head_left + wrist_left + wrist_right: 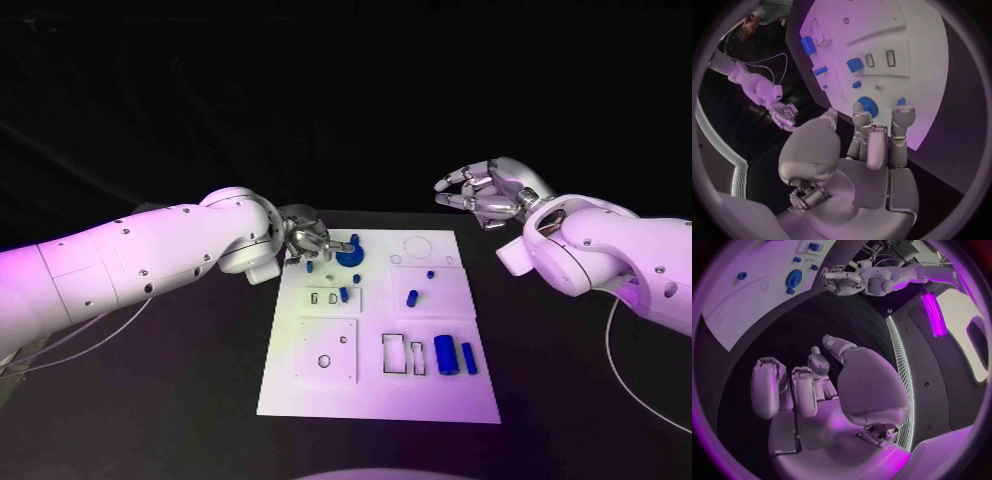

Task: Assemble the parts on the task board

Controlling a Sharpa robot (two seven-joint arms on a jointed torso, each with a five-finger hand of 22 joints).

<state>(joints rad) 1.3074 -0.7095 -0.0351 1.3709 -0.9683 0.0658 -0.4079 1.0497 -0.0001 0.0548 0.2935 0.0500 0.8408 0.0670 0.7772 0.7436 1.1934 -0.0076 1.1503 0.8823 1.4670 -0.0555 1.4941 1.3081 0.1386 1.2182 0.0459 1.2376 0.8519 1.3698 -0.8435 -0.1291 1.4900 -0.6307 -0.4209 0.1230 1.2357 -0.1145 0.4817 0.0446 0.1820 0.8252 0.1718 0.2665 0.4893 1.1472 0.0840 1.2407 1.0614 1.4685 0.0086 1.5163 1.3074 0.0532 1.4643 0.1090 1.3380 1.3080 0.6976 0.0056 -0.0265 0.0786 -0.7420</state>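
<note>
Your left hand [306, 240], fingers apart and empty, sits just beside the blue round part [349, 254] at the task board's [433, 395] far-left corner; your right hand [488, 192], loosely curled and empty, is well off.

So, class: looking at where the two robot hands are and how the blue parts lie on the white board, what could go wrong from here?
1. The left robot hand hovers by the round blue part at the task board's far edge; an imprecise close could push the part instead of grasping it.
2. Small blue parts lie just beside its fingers and could get knocked.
3. The right robot hand is raised off the board, open, so it isn't steadying the board.
</note>
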